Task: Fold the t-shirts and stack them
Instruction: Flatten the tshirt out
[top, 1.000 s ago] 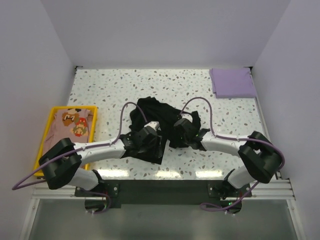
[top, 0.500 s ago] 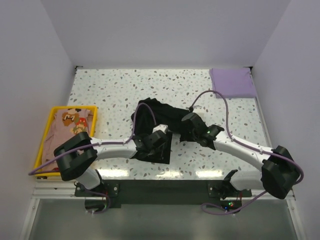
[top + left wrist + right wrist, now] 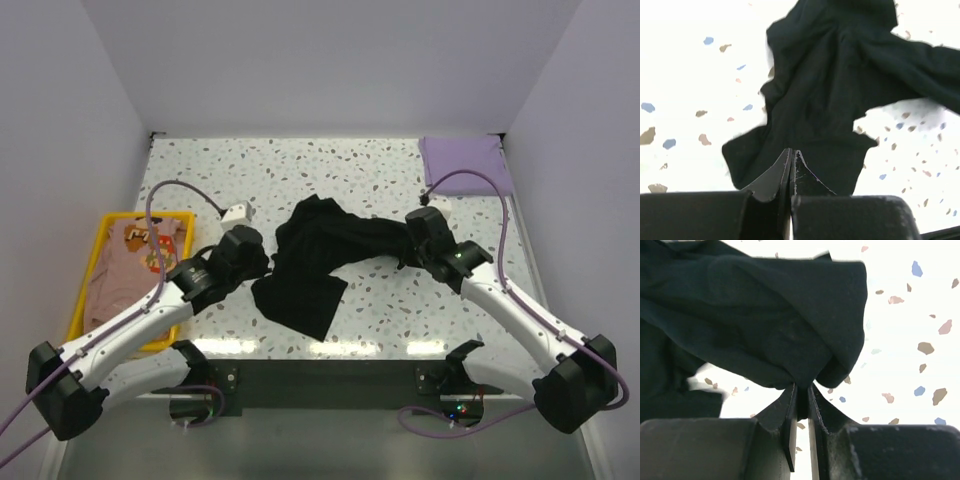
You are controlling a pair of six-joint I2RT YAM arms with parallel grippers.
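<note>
The right fingers pinch a bunched fold of the black t-shirt; the left fingers are pressed shut beside it.

In the left wrist view the black t-shirt runs off the top and right edges. The left gripper shows dark tips against dark cloth, so I can't tell whether any fabric is pinched between them. From the top camera those tips sit hidden under the wrist housing. My left arm covers the near corner of the peach-tan t-shirt, whose print is too small to read. The right wrist view cuts the black t-shirt at its top and left edges.
</note>
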